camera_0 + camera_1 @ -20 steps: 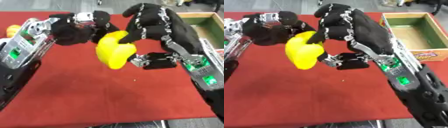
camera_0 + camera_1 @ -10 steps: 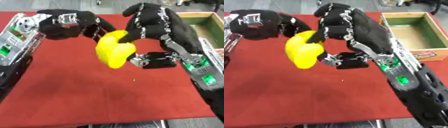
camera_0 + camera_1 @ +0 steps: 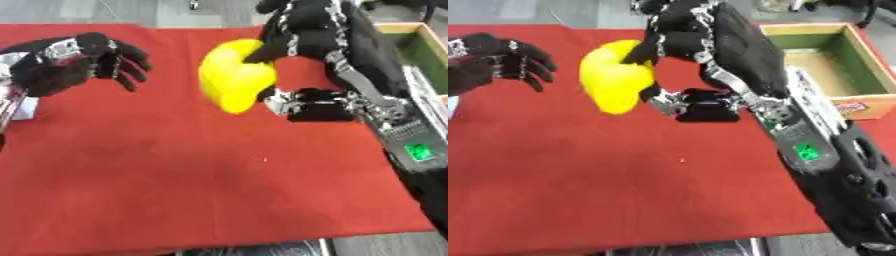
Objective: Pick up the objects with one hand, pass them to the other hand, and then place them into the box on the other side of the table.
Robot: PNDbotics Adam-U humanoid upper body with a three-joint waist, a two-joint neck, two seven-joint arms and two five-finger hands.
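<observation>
Red cloth covers the surface (image 3: 175, 190). Above it, the right robot hand (image 3: 319, 55) clamps a yellow object (image 3: 232, 80) between its curled fingers and thumb, held in the air. The left robot hand (image 3: 74, 62), fingers loosely spread and holding nothing, has drawn away from the object since a moment ago. Farther right sits the open wooden box (image 3: 833, 65).
</observation>
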